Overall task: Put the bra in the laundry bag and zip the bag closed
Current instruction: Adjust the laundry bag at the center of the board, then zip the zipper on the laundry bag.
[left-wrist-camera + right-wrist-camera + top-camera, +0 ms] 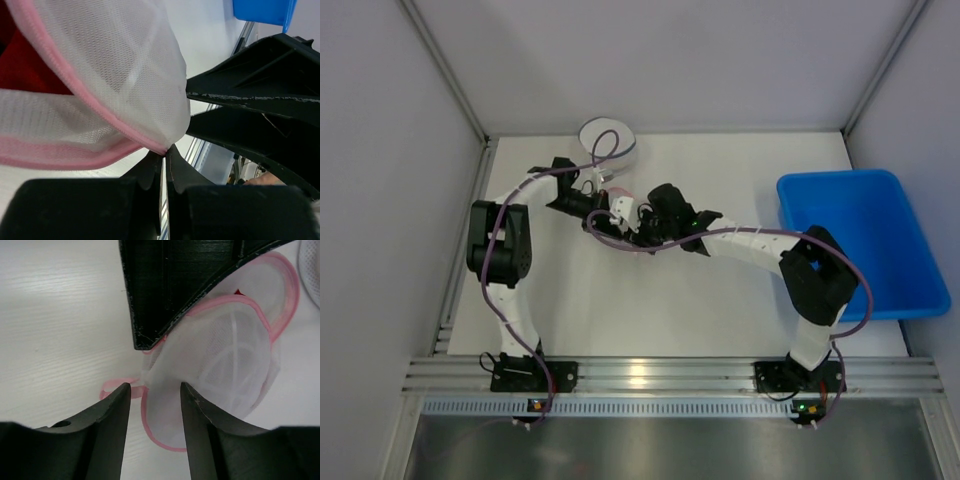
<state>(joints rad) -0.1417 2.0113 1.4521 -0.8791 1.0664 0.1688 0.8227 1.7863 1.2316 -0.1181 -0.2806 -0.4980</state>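
Laundry bag (225,370): we note left end effector (164,154) clamping its seam as anchor; right end effector (155,390) open, straddling corner.

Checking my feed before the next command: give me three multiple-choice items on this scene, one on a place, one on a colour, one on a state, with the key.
1. Where does the blue bin sit? A. right side of the table B. left side C. between the arm bases
2. What colour is the trim of the laundry bag? A. green B. pink C. yellow
3. What is the left gripper doing? A. hanging open over the bin B. pinching the bag's edge, shut C. out of view
Key: 1 A, the top view shows it at the right edge; 2 B, both wrist views show a pink border on white mesh; 3 B, its wrist view shows it closed on the pink seam.
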